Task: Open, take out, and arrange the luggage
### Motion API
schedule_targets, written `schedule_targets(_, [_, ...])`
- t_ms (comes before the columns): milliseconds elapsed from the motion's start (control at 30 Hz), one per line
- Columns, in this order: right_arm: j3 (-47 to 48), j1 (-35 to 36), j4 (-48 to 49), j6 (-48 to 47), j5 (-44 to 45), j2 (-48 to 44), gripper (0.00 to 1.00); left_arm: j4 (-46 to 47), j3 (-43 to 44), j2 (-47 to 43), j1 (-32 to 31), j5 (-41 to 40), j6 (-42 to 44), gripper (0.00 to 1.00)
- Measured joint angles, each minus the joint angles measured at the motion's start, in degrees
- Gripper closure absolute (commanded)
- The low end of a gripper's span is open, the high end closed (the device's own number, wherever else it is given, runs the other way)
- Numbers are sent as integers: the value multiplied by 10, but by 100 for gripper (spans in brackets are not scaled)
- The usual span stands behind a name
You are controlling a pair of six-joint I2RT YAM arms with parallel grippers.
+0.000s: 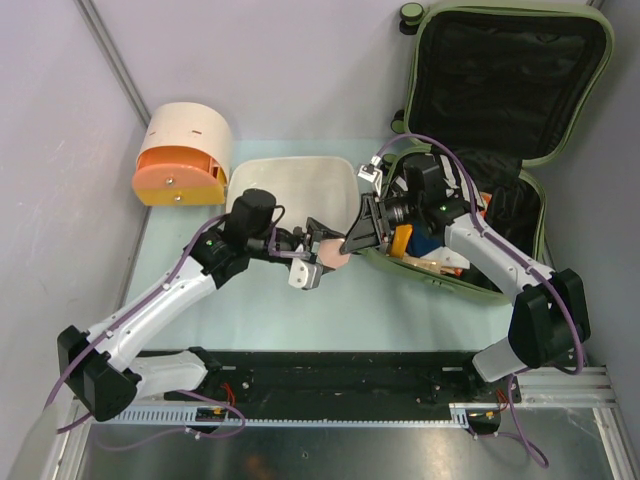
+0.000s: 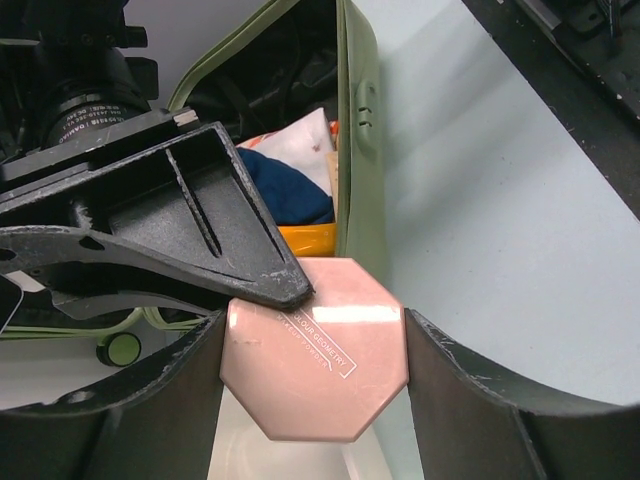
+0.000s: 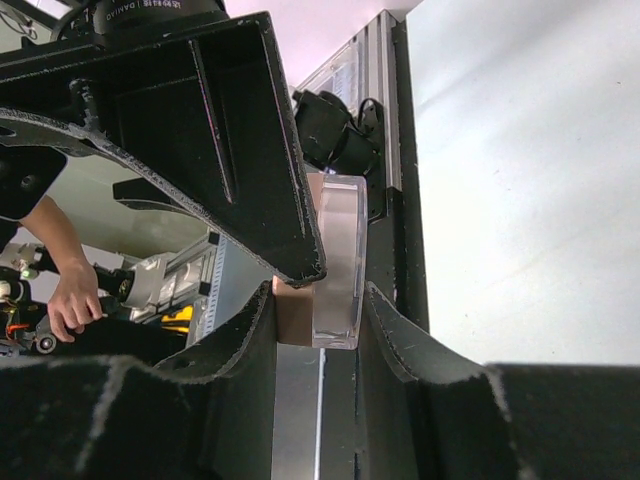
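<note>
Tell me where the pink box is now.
Top view, centre: the pink box sits between the fingers of both grippers, just left of the luggage and near the white tub.

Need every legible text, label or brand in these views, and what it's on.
"OUR GEOMETRY": white framed print on the pink box. Its start is hidden, and the finer line beside it is too small to read.
"DAMIAO": white print on the black motor at the top of the right wrist view.
Nothing else is legible, and the top view shows no readable text.
</note>
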Motion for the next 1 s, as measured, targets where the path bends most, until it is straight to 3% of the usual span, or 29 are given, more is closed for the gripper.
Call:
schedule_targets(67, [0,0,0,0,1,0,39,0,0,0,0,-1,-4,79])
schedule_targets(100, [0,-3,1,2,1,0,33,1,0,0,0,-3,-8,85])
schedule_targets(133, [0,-5,3,6,3,0,27,2,0,1,0,-4,-18,98])
schedule_targets(233, [0,-27,25,23,13,0,7,2,0,2,2,-13,-66,100])
schedule_targets(300, [0,-57,37,37,21,0,2,3,2,2,9,-21,-108,100])
schedule_targets(433, [0,-154,93,85,56,3,0,12,7,2,56,-39,-229,100])
schedule_targets(600, [11,-235,106,96,112,9,0,30,43,3,186,-133,-408,100])
schedule_targets(833, [16,-236,70,63,144,9,0,50,147,45,459,-267,-623,100])
schedule_targets(1000, [16,-235,60,53,151,9,0,49,191,93,555,-289,-686,100])
